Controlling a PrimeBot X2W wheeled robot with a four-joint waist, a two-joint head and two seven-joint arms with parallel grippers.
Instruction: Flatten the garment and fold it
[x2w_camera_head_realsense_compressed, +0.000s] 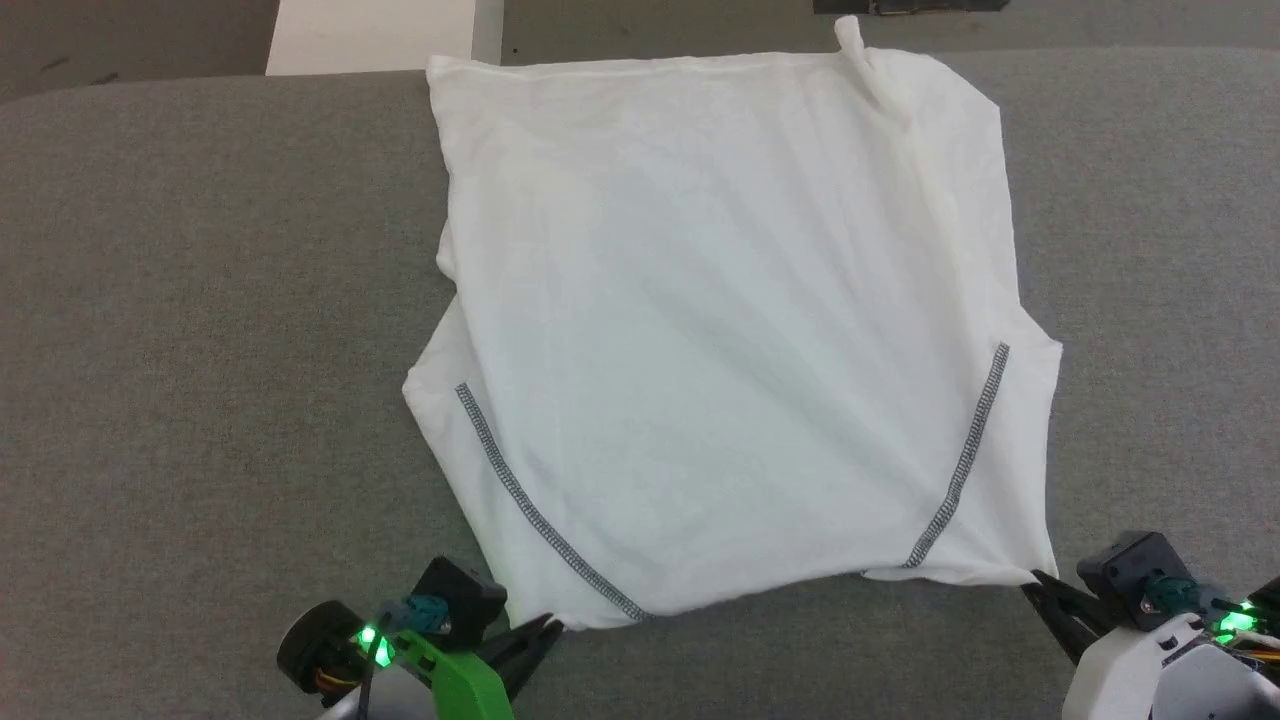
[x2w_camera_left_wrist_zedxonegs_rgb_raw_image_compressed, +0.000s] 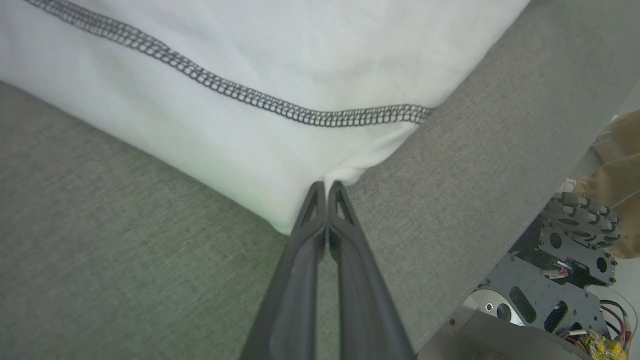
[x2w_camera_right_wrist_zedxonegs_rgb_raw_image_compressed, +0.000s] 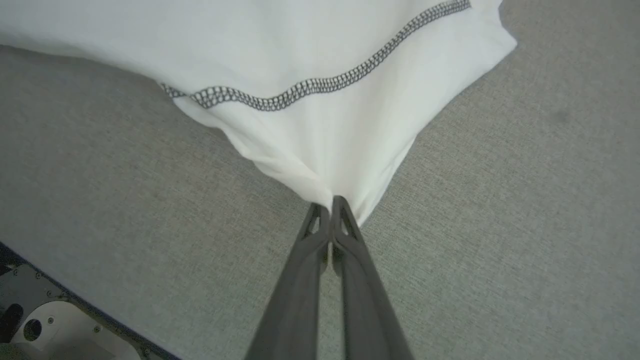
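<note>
Head view gives you the garment spread roughly square on the grey table, near edge twd the robot, far edge at or just past the table's back edge, close to a white box behind it; can't tell which. L gripper is clamped on the near-left corner and R gripper on the near-right corner. Both wrist views back this up: fingers pressed together w/ a small tuck of white cloth caught at the tips, fabric fanning out from each pinch. The two dark zigzag seam lines cut diagonally across inside those corners, so you're prob. holding the shoulder end, sleeves apparently tucked out of sight. Gripping both near corners at once makes sense: it lets you tension the near edge evenly, drag out creases, then carry that edge over in one fold w/o skewing. Faint diagonal creases cross the middle and a small twist of cloth sticks up at the far-right corner, so flattening looks mostly done, not perfect. The pinched corners are lifted slightly off the table. Keep both hands level & matched, else the soft cotton will bunch on one side
</note>
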